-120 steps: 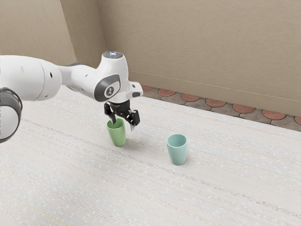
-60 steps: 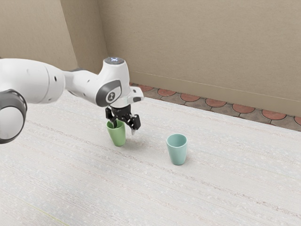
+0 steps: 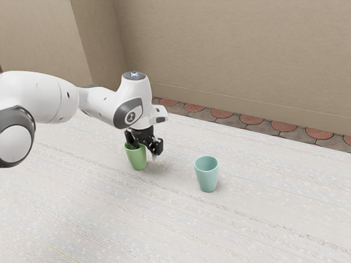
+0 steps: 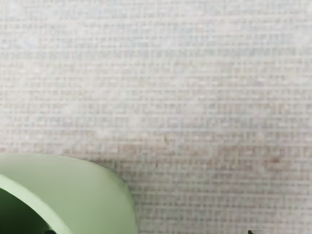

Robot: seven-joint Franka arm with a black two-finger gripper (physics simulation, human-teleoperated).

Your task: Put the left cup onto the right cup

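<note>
Black two-finger gripper [image 3: 143, 147] sits low over the green cup [image 3: 136, 158], open, straddling the side of the rim that faces the other cup. One of its fingers [image 3: 156, 147] stands just outside the wall and the other dips into the mouth. From the exterior view I judge there is a sliver of gap at the outer finger, so the wall is not yet pinched.

The green cup stands upright on the pale table [image 3: 247, 219], toward the exterior view's left. The teal cup [image 3: 206, 173], its target, stands upright and well apart toward the exterior view's right. In the wrist view the green rim [image 4: 63, 195] curves close under the hand.

The step in hand looks like the grasp. To do it well:
- close squarely on the wall so the cup does not tip or skid
- keep the pinch well below the lip
- lift straight up before travelling sideways, high enough to clear the teal rim
- centre over the teal cup and lower gently, since an off-centre drop could knock it over
</note>
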